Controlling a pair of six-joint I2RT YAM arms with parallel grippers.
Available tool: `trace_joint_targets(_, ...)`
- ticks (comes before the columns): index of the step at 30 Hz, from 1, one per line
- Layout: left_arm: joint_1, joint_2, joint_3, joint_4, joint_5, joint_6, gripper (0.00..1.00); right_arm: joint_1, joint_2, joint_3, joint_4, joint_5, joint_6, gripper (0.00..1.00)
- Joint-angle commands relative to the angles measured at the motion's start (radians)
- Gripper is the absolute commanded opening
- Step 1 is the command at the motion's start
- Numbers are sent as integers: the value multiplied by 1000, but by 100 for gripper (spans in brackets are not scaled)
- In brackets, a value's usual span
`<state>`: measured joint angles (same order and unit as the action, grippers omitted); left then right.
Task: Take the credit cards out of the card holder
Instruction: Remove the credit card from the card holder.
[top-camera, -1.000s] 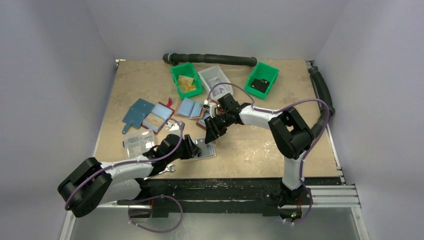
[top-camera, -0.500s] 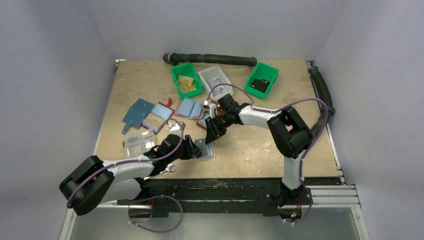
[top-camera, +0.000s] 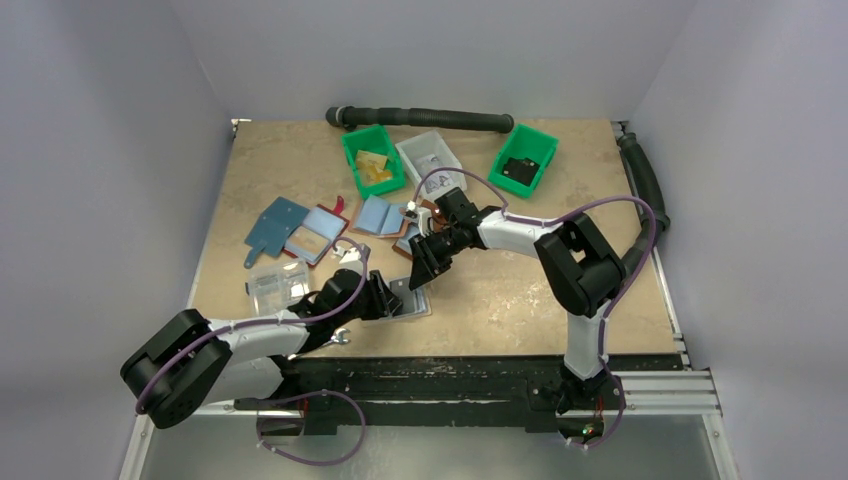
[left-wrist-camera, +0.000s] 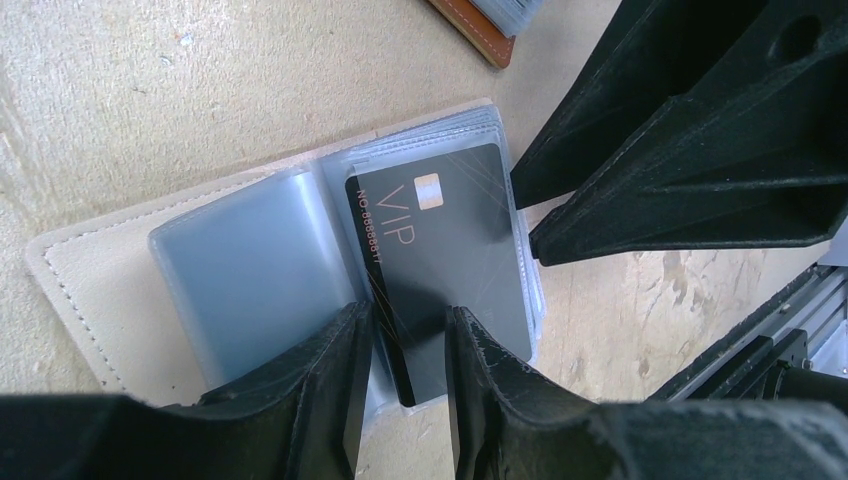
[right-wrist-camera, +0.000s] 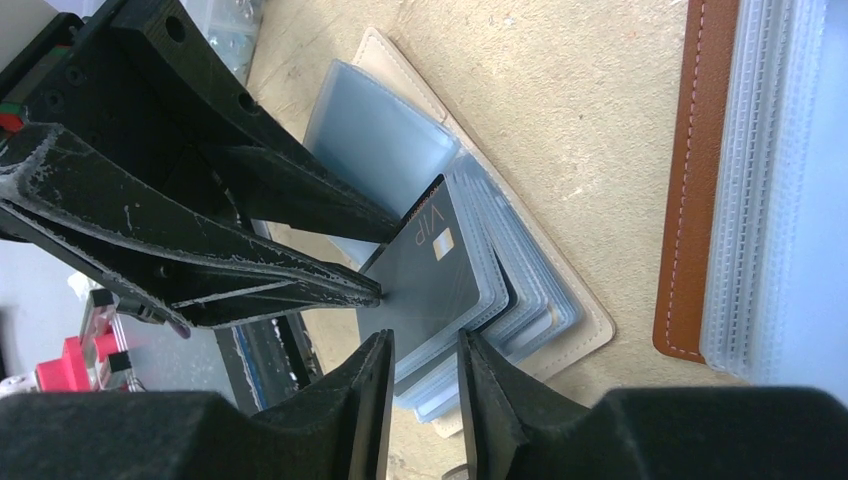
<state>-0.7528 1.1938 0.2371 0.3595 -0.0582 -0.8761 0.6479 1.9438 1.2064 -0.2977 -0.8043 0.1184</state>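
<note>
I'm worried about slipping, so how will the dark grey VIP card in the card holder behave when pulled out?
The dark grey plastic VIP card looks flat and unbent, so probably stiff and light. Its smooth face may be slippery. The cream card holder has thin clear sleeves that could drag along.

left arm (top-camera: 252, 340) and right arm (top-camera: 510, 232): white links, bulky black joint housings, black bases. a purple cable (top-camera: 610, 203) loops along each. fingers (left-wrist-camera: 320, 400) black, tapered, edges scuffed pale and rough.
</note>
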Motion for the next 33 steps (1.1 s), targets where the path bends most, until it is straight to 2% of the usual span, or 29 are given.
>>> trace_joint_targets(1,5,2,-7,30,2,-7,36,6,3,38,-18,1,-29,39)
trace_joint_targets(10,17,-2,-28,31,-1,-19,36,-12,-16,45,-30,-26,-54,44)
trace_joint_targets(24,27,5,-54,55,7,-34,32,0,16,31,-14,-58,-4,41)
trace_joint_targets(33,30,-8,-66,56,9,-37,32,10,30,48,-36,-10,-21,40)
